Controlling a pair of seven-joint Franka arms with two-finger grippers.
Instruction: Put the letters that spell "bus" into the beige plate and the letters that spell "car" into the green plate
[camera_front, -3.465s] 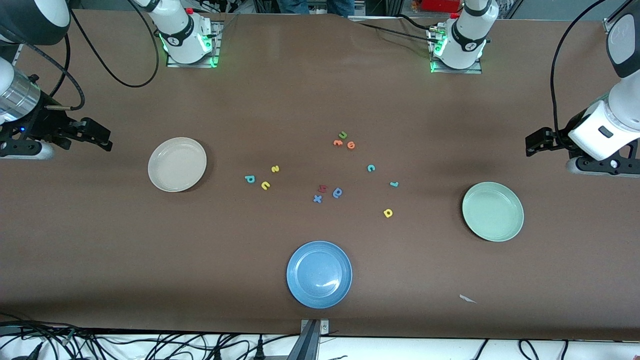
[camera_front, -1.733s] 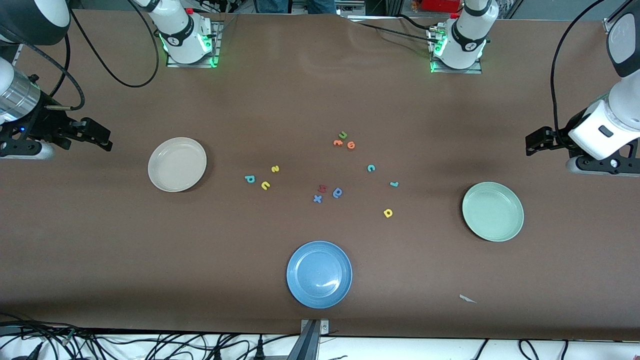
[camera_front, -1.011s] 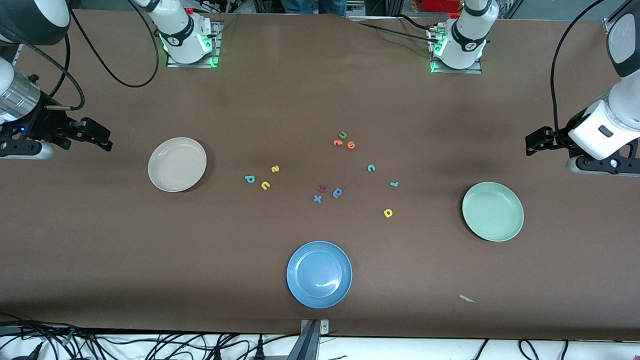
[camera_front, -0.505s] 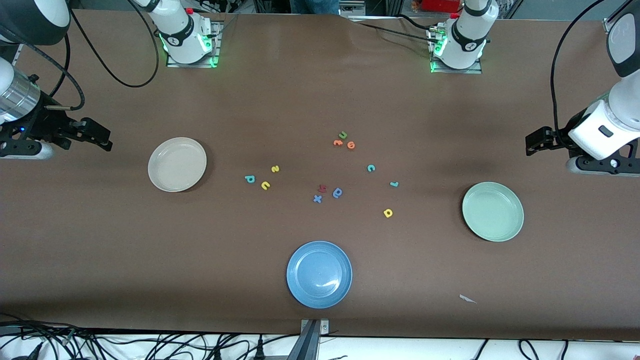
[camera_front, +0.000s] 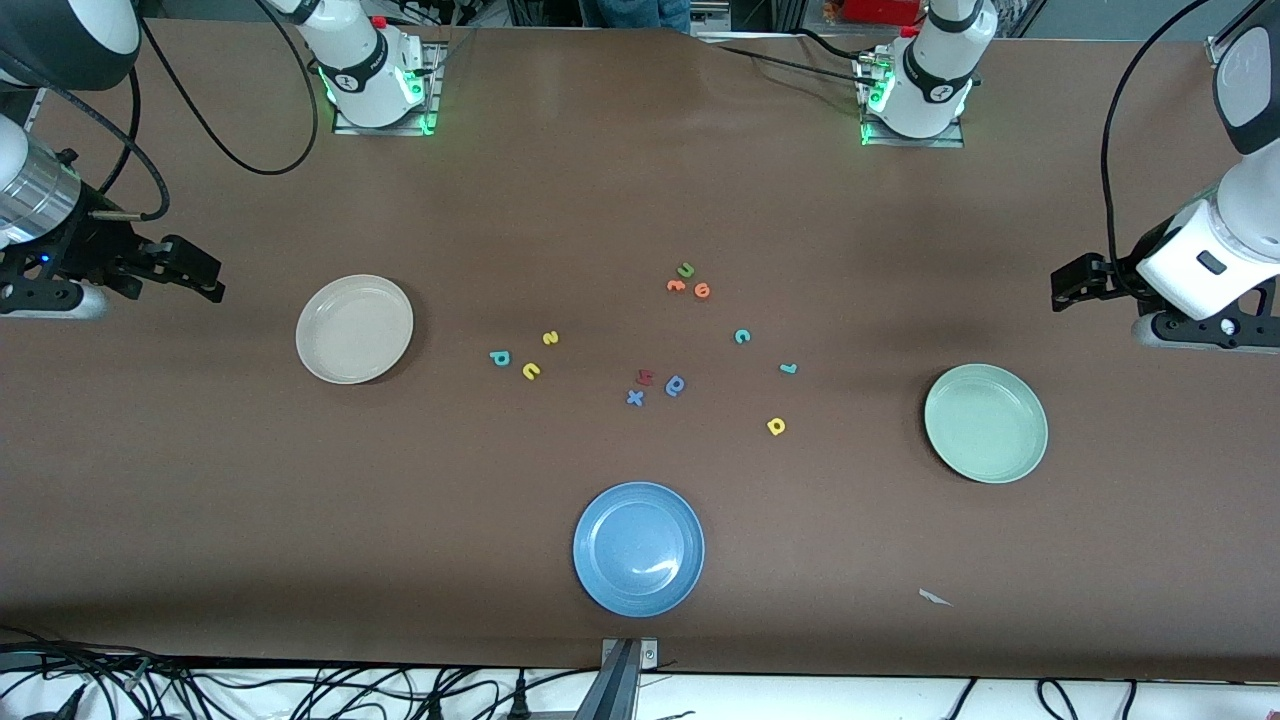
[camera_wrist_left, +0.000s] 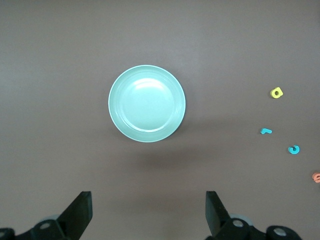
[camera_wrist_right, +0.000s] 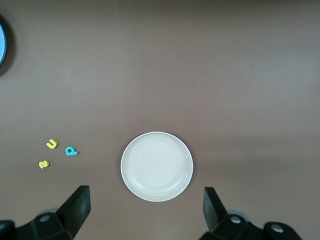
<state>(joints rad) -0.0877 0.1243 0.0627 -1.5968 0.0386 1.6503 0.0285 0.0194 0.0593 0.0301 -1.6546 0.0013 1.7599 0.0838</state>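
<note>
The beige plate (camera_front: 355, 329) (camera_wrist_right: 156, 166) lies empty toward the right arm's end. Beside it, toward the table's middle, lie the teal "b" (camera_front: 499, 357) (camera_wrist_right: 71, 150), yellow "u" (camera_front: 531, 371) (camera_wrist_right: 52, 144) and yellow "s" (camera_front: 550, 338) (camera_wrist_right: 44, 163). The green plate (camera_front: 985, 423) (camera_wrist_left: 146, 103) lies empty toward the left arm's end. Near it are the teal "c" (camera_front: 742, 336) (camera_wrist_left: 294, 149), teal "r" (camera_front: 788, 368) (camera_wrist_left: 266, 131) and yellow "a" (camera_front: 776, 426) (camera_wrist_left: 276, 92). My right gripper (camera_front: 205, 277) (camera_wrist_right: 146, 210) and left gripper (camera_front: 1072, 282) (camera_wrist_left: 148, 215) hang open and empty over bare table at their ends.
A blue plate (camera_front: 638, 549) lies empty near the front edge. A green "u" (camera_front: 685, 269) and two orange letters (camera_front: 689, 288) lie farther from the camera. A red letter (camera_front: 644, 377), a blue round letter (camera_front: 675, 385) and a blue "x" (camera_front: 635, 398) sit mid-table.
</note>
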